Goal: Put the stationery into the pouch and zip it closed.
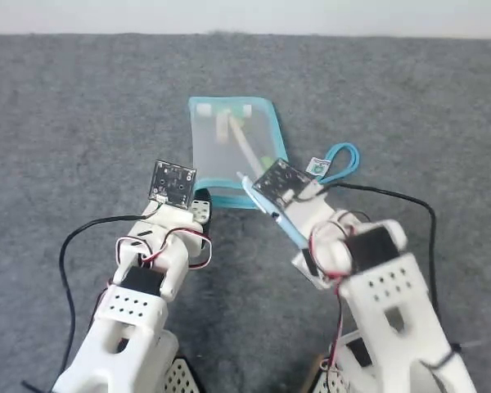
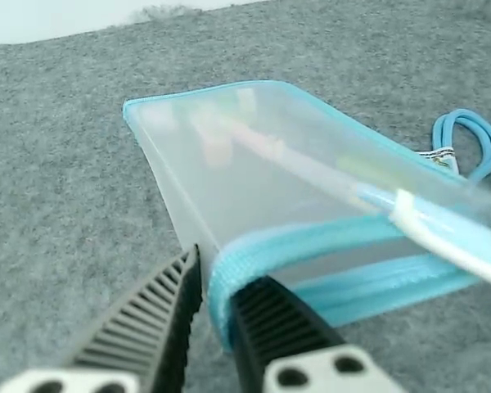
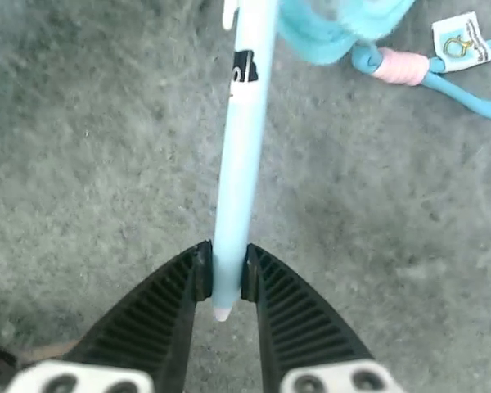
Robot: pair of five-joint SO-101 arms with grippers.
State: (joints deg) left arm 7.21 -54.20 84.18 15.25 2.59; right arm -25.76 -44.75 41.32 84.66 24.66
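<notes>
Pen (image 3: 244, 139) sat clamped by its end in our right claw (image 3: 227, 270), nose at the mouth of the pouch (image 2: 254, 164) on the tabletop (image 1: 82, 106); our left claw (image 2: 211, 274) pinched its zip edge (image 2: 262, 246). We judged it best to hold that lip raised and slide straight in.

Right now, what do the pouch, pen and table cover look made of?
Pouch: likely frosted translucent plastic, contents show through; blue edging looks woven. Pen: smooth pale-blue plastic, slight sheen. Table cover: grey felt or carpet, fuzzy and matte.
</notes>
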